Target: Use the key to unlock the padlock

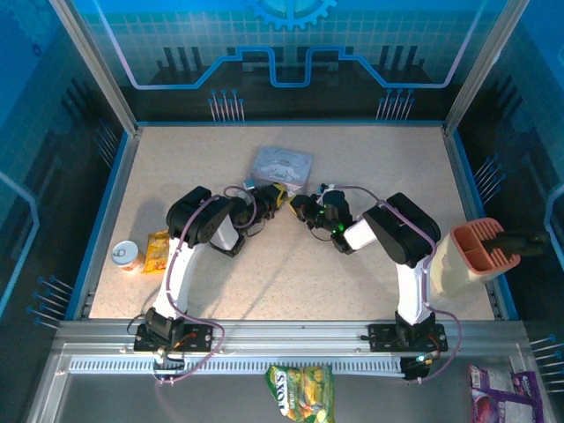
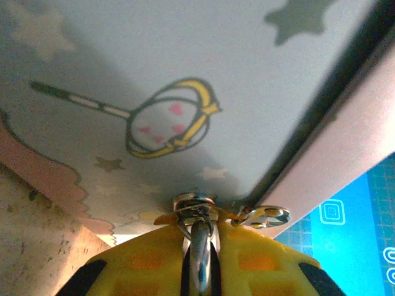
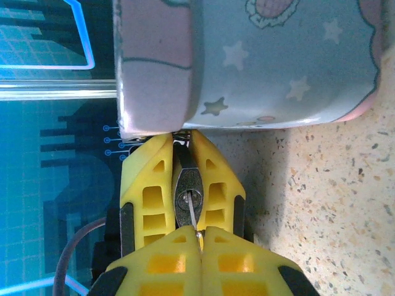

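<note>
Clamping padlock (image 3: 182, 179) in closed left jaws, just beside tin (image 3: 278, 61) on bench (image 3: 333, 203), steadying keyhole (image 3: 189, 198) toward right jaws. Pinching key (image 3: 195, 221) in closed right jaws, blade reaching into keyhole, lining up for turning. Judging lock not yet opened.

We see the tin (image 1: 282, 164) right up against the far side of the left gripper (image 1: 277, 199) and right gripper (image 1: 303, 210), a can (image 1: 127, 256) & snack pkt (image 1: 157, 250) crowding the left edge, but open table (image 1: 291, 282) near-centre btwn the arms.
</note>
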{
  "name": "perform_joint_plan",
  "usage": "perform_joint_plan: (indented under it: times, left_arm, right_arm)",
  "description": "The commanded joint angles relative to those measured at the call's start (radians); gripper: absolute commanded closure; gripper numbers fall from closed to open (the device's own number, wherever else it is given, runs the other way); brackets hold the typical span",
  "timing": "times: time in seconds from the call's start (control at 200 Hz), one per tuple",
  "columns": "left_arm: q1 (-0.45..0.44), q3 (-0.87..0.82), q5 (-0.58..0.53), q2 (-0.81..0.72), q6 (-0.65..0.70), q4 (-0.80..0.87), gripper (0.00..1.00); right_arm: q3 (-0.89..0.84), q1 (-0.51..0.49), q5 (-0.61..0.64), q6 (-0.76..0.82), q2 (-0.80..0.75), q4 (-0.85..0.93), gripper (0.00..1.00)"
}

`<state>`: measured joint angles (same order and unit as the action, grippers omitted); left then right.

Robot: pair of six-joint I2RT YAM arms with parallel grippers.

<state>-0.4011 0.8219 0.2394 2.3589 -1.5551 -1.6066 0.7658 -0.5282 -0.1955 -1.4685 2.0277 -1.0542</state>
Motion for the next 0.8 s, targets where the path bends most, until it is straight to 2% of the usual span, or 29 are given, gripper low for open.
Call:
perform_joint_plan:
  times: [0.0,0.525,0.79]
  left_arm:
    - [-0.041,-0.061,0.171,0.086,-0.02,0.206,1.0]
    - [-0.038,-0.052,0.2,0.094,-0.03,0.205,1.0]
    - [-0.038,-0.054,0.206,0.087,-0.032,0.206,1.0]
  right_arm:
    - [0.057,0.014,-0.02,0.036,-0.01,-0.033,1.0]
    - [0.096,0.084,-0.154,0.064,-0.004,0.029,1.0]
    - [0.107,0.152,-0.236,0.077,0.014,0.04,1.0]
